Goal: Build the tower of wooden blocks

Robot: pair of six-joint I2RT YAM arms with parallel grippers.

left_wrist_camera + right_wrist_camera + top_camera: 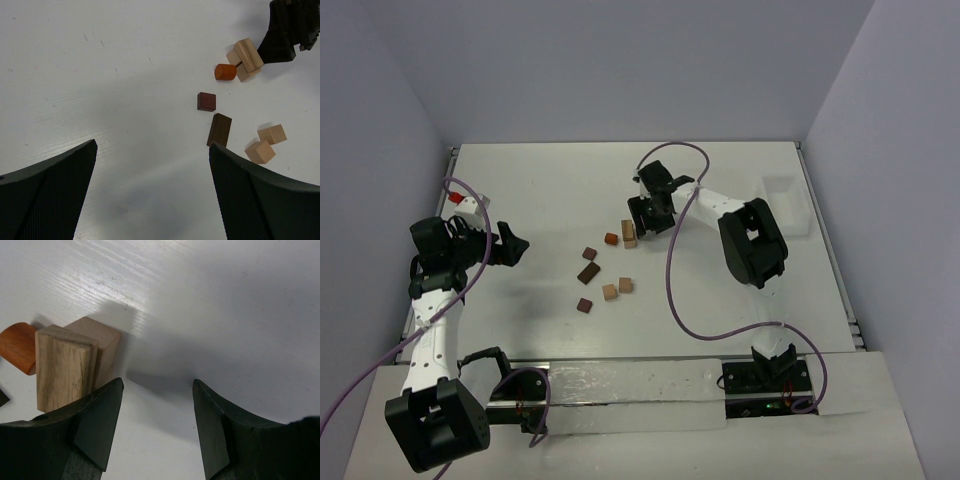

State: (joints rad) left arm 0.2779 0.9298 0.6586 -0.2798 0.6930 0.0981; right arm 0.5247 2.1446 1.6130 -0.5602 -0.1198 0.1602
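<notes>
Near the middle of the white table (720, 330) the wood blocks (588, 273) lie loose, and no tower has been built up beyond one small stack. That stack is a tan slab (65, 367) lying across two tan cubes (102, 337); whether the slab rests square on them or leans against them is hard to tell. An orange-brown round block (225, 72) lies just beside them.

Nearer the arms' bases come a small dark cube (206, 101), then a dark long block (219, 130), each lying alone. Two more tan cubes (272, 134) sit close together just beside the long block, and one further dark block (584, 306) lies apart, nearest the bases.

The right gripper (157, 382) is down at the table next to the stack, its jaws parted with only bare table between them. The slab stands just outside its left finger (97, 425), and it grips nothing.

The left gripper (152, 145) hangs over bare table well apart from the blocks, pointed toward them, jaws spread wide and holding nothing.
</notes>
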